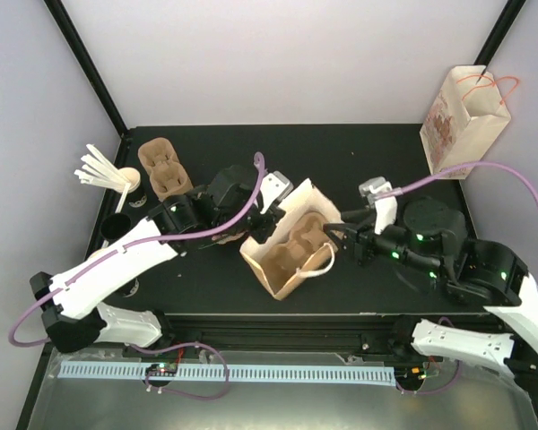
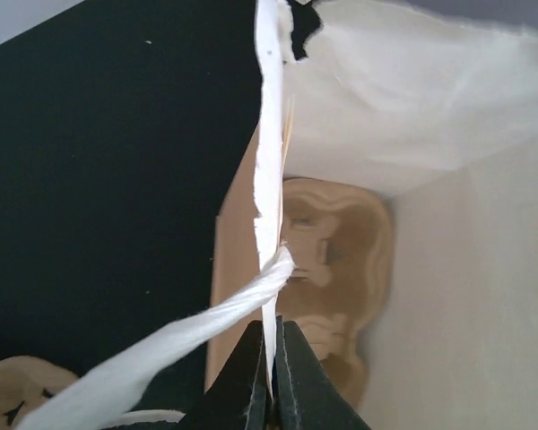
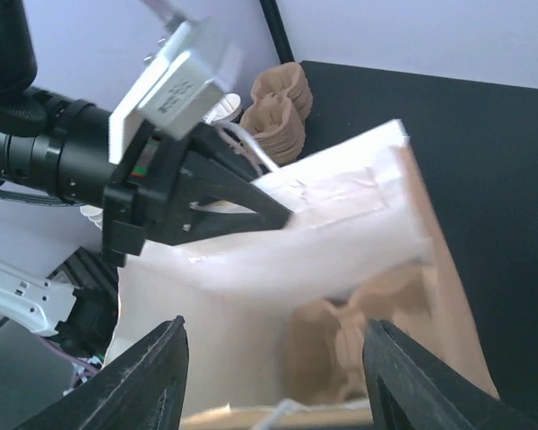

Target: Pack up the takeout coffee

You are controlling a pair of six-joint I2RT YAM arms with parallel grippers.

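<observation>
A brown paper bag with white handles stands open at the table's middle, with a cardboard cup carrier inside. My left gripper is shut on the bag's far-left rim; in the left wrist view the white rim edge runs between the jaws, beside a twisted handle. My right gripper is open and empty at the bag's right side; in the right wrist view it faces into the bag. A small cream cup stands at the far left, away from both grippers.
A stack of cardboard carriers and white stirrers lie at the back left. A dark round thing sits near the left edge. A second printed paper bag stands at the back right corner.
</observation>
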